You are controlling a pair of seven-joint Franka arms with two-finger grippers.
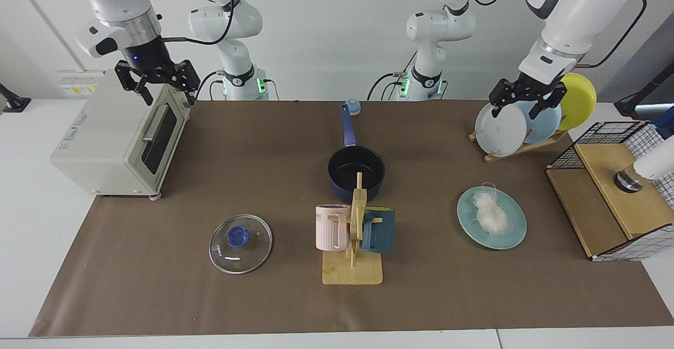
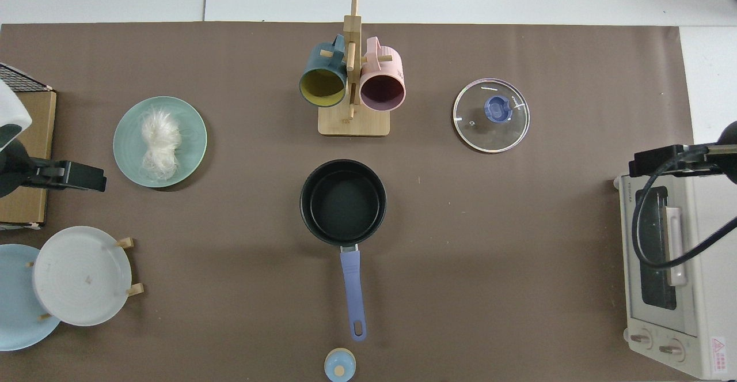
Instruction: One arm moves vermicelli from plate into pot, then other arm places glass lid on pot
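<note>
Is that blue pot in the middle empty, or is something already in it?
Empty: the pot shows only bare black inside, and the vermicelli lies on the plate.

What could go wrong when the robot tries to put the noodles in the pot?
1. The vermicelli is a loose clump with stray strands, so some may slip out and stay on the plate or fall on the table.
2. The mug rack stands right by the pot, so an arm carrying the noodles might bump it.
</note>
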